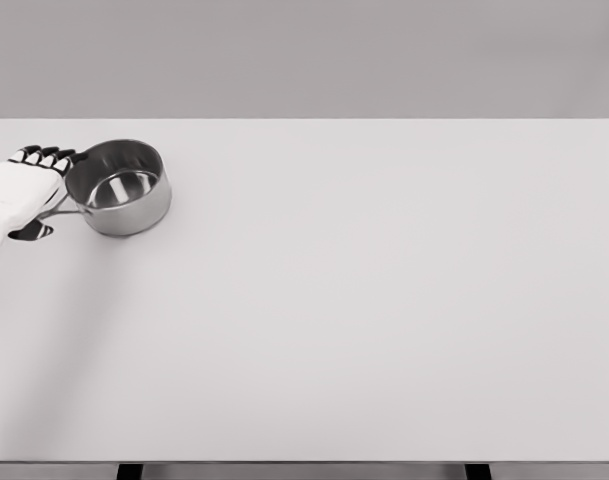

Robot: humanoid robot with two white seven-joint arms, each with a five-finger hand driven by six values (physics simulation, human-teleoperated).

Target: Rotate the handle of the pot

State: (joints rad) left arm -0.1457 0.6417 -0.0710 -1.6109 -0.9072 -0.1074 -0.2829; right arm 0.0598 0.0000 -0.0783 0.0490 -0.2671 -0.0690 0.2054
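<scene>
A small steel pot [120, 187] stands upright on the white table [364, 300] at the far left. Its thin handle [56, 211] points left, toward the table's edge, and runs under my left hand [34, 190]. That hand is white with black fingertips [46, 155]; its fingers lie against the pot's left rim and its thumb sits below the handle. Whether the hand clasps the handle is hidden by the palm. The right arm does not show.
The table's left edge lies just beside the hand, and its front edge runs along the bottom of the picture. A plain grey wall stands behind the table.
</scene>
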